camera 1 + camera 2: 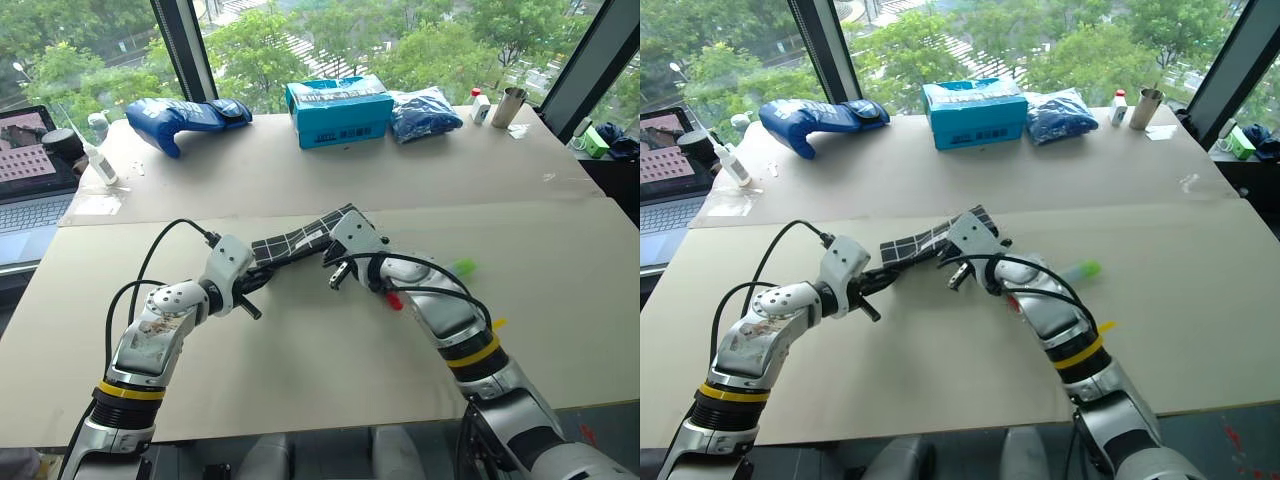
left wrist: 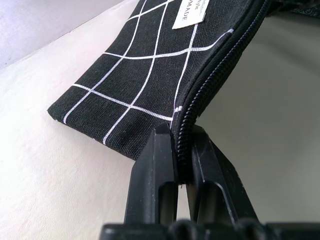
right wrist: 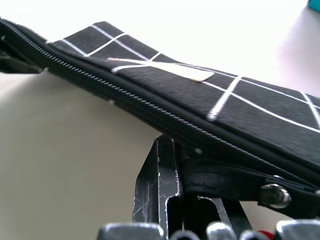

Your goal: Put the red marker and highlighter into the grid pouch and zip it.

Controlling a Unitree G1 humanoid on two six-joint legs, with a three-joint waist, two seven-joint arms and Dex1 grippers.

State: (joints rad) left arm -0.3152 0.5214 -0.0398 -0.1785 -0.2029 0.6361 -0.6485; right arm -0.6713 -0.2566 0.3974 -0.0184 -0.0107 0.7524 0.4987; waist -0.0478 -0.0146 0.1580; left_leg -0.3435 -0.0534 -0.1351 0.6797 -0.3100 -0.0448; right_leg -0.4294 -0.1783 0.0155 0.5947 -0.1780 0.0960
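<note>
The grid pouch (image 1: pixel 300 240), black with white lines, hangs a little above the table between my two hands. My left gripper (image 2: pixel 179 137) is shut on the zipper edge at one corner of it. Near the other end my right gripper (image 3: pixel 177 150) is shut on a black tab by the zipper, under the pouch's white label (image 3: pixel 165 67). The zipper teeth (image 2: pixel 210 75) look closed along the length I can see. The red marker's red end (image 1: pixel 394 299) pokes out from under my right forearm on the table. The pale green highlighter (image 1: pixel 462 267) lies just beyond that arm.
Along the far edge lie a blue bag (image 1: pixel 185 118), a teal box (image 1: pixel 338 110) and a blue packet (image 1: pixel 424 112). A metal cup (image 1: pixel 510 105) stands at the far right. At the left are a laptop (image 1: pixel 30 170) and a white bottle (image 1: pixel 100 160).
</note>
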